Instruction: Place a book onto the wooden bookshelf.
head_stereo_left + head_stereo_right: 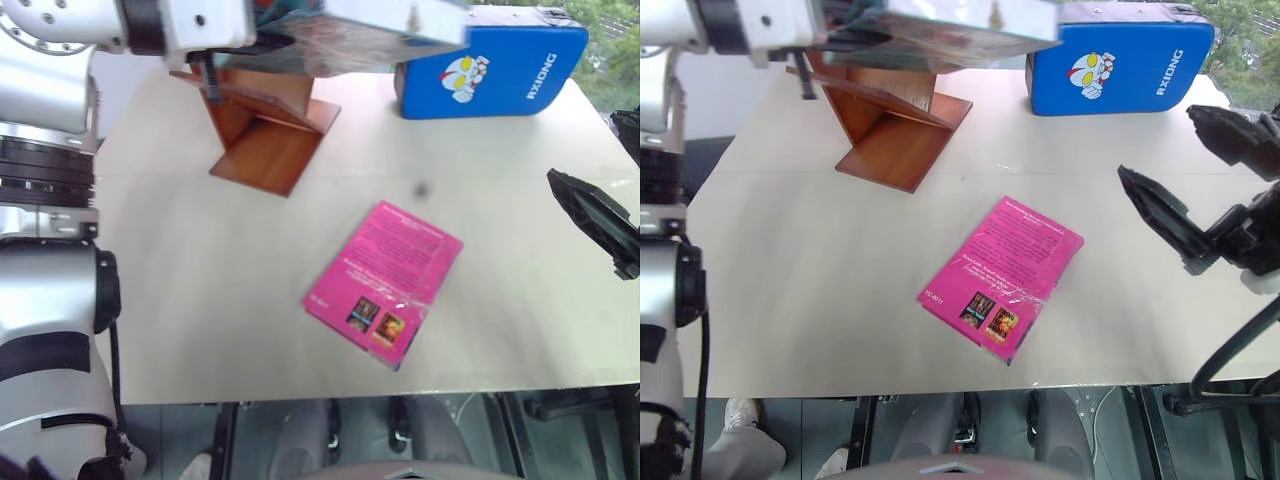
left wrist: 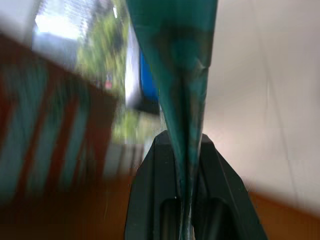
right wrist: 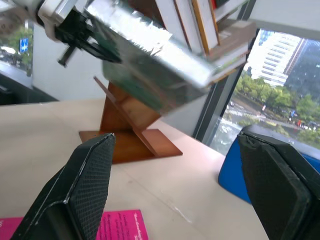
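One edge pinched: left gripper (image 2: pixel 189 200) clamps the book (image 3: pixel 150 60) above the wooden bookshelf (image 1: pixel 265 135).
Thin, glossy, slippery and stiff; right gripper (image 3: pixel 175 185) gapes empty at three o'clock.

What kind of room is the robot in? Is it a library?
Probably an office or study room high up in a city building, not surely a library. A big pale table holds a reddish-brown slanted wooden bookshelf, books stand on its upper part, and tall buildings show through the window.
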Controlling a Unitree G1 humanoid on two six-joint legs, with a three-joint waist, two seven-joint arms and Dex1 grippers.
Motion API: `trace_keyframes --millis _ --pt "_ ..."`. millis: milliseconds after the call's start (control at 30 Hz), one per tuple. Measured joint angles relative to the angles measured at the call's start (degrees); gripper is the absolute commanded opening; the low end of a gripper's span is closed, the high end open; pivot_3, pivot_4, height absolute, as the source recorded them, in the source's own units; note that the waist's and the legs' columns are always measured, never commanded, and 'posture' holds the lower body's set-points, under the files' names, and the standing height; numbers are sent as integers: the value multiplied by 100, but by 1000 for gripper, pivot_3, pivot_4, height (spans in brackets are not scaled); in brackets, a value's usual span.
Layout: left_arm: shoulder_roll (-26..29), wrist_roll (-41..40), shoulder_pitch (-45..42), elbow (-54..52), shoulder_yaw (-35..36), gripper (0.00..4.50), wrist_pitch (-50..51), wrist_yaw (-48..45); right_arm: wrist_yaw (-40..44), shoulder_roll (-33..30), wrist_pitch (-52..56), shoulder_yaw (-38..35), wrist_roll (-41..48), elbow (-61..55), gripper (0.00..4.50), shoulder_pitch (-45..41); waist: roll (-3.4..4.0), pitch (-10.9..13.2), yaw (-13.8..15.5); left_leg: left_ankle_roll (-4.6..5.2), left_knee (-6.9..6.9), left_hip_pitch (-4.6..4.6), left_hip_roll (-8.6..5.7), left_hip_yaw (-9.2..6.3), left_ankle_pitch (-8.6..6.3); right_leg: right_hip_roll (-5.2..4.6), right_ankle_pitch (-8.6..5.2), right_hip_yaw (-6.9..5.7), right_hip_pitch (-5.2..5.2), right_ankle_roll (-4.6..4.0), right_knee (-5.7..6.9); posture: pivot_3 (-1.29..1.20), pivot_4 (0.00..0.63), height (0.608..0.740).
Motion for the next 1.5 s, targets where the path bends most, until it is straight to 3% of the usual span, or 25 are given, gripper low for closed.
trace_keyframes --millis 133,267,667,733,800,967,1000,1033,1200,1300,1400,1500 --pt "294 729 -410 846 -173 47 -708 -126 301 9 0 -296 -76 56 4002 307 -2 -1 27 20 3 2 -7 5 -12 -6 -12 3 7 20 -4 0 150 738" --pt "293 1631 -684 1674 -556 47 -1394 403 431 7 -4 -316 -84 115 4002 341 -3 -1 59 24 5 11 -7 10 -14 -7 -23 9 12 39 -5 0 150 738" --pt "-577 2901 -1288 3389 -1173 47 -1881 1826 644 -190 7 -537 5 -66 4002 612 1 -8 12 26 29 19 5 14 -15 -7 -24 14 13 42 24 0 150 738" --pt "-701 2990 -1331 3543 -1193 836 -1824 1932 614 -242 7 -537 72 -151 4002 610 1 -8 39 29 49 17 6 6 -17 -7 -24 8 17 42 34 0 150 738" --pt "-759 3058 -1328 3741 -1218 1265 -1734 1938 560 -293 7 -537 126 -223 4002 609 -2 -5 37 53 69 12 9 5 -31 -9 -25 9 15 42 47 0 150 738" --pt "-801 3095 -1326 3909 -1193 3146 -1713 1978 501 -335 6 -495 202 -268 4002 547 -13 1 1 50 86 3 12 13 -30 -13 -12 14 11 23 48 0 150 738" --pt "-787 3074 -1323 3933 -1168 3692 -1754 1977 500 -345 5 -436 229 -239 4002 472 -14 1 -9 51 86 3 11 15 -31 -13 -12 15 12 21 47 0 150 738" --pt "-778 3011 -1314 3934 -1124 4187 -1820 1971 499 -363 4 -379 248 -198 4002 416 -14 1 -22 53 86 0 11 17 -33 -13 -12 15 11 21 43 0 150 738" --pt "-505 2253 -985 3849 -508 4187 -2178 1421 517 -547 7 3 305 14 4002 102 -14 1 -54 57 81 -2 11 27 -38 -15 -11 16 6 22 34 0 150 738" --pt "-460 756 -303 3305 472 4187 -1633 82 527 -622 18 319 320 176 4002 -119 -14 3 -51 56 83 -4 12 26 -37 -17 -11 11 4 22 35 0 150 738" --pt "-446 -729 665 1746 1199 4187 -82 -797 582 -640 21 507 286 250 4002 -198 -11 1 -46 56 86 -3 12 21 -37 -18 -11 15 11 22 29 0 150 738" --pt "-433 -2721 2731 -1544 1929 4187 3136 -345 1079 -448 56 470 -82 428 4002 375 -10 -1 -58 55 89 7 11 -12 -37 -23 -11 24 44 24 12 0 150 738"
